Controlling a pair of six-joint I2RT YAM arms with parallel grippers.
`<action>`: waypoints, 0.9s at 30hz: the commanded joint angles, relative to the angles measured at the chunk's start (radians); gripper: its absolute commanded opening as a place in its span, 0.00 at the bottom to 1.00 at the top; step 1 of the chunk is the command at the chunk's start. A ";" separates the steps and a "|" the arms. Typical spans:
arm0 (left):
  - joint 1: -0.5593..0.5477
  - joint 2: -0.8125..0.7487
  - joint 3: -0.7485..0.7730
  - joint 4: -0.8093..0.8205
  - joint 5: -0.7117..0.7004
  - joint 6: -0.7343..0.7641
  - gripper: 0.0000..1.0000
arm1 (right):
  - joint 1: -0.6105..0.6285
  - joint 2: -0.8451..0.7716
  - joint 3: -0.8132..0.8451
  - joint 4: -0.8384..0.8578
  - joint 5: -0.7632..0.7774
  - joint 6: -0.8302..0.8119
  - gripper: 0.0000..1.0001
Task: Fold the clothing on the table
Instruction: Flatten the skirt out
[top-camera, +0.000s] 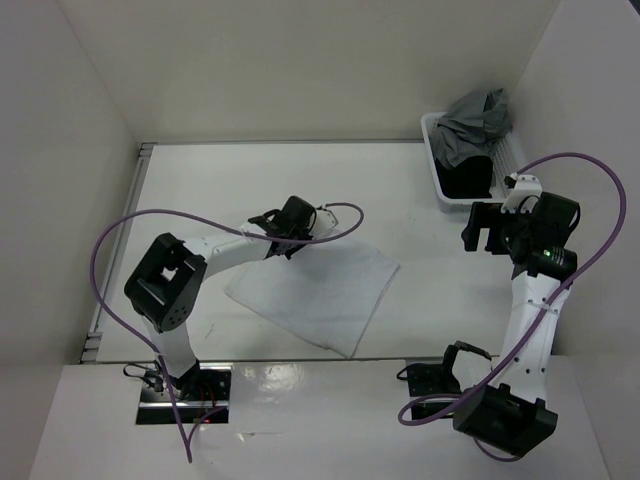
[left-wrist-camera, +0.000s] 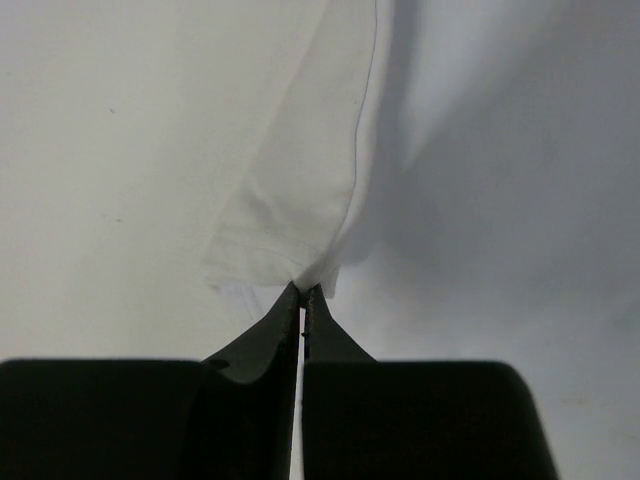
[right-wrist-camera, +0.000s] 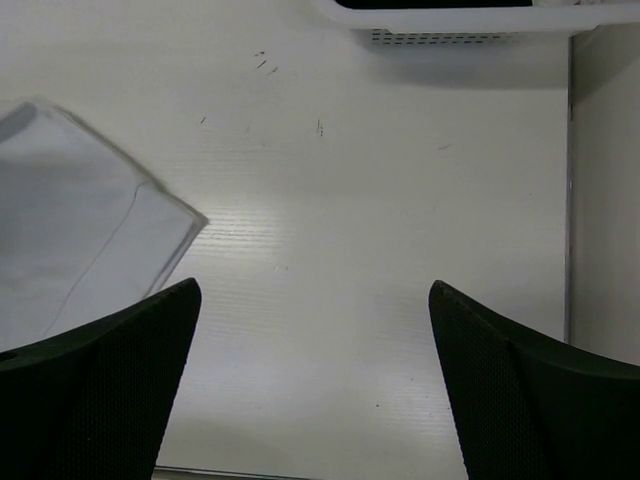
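The clothing (top-camera: 315, 295) lies flat as a compact 4-sided shape near the middle of the table (top-camera: 400, 190), closer to its near edge, so it looks partly folded. The left gripper (left-wrist-camera: 302, 300) is clenched on a hemmed corner at the garment's far-left side. The right gripper (right-wrist-camera: 312, 288) hangs released toward the right edge, and at least 1 more fold seems left.
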 joint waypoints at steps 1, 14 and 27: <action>-0.004 -0.050 0.066 -0.029 0.012 0.034 0.00 | -0.008 -0.024 -0.006 0.019 -0.007 0.008 0.99; 0.095 0.018 0.188 -0.007 -0.008 0.117 0.00 | -0.048 -0.033 -0.006 0.019 0.002 0.008 0.99; 0.202 0.120 0.309 0.037 0.024 0.085 0.73 | -0.085 -0.033 -0.006 0.019 -0.007 0.008 0.99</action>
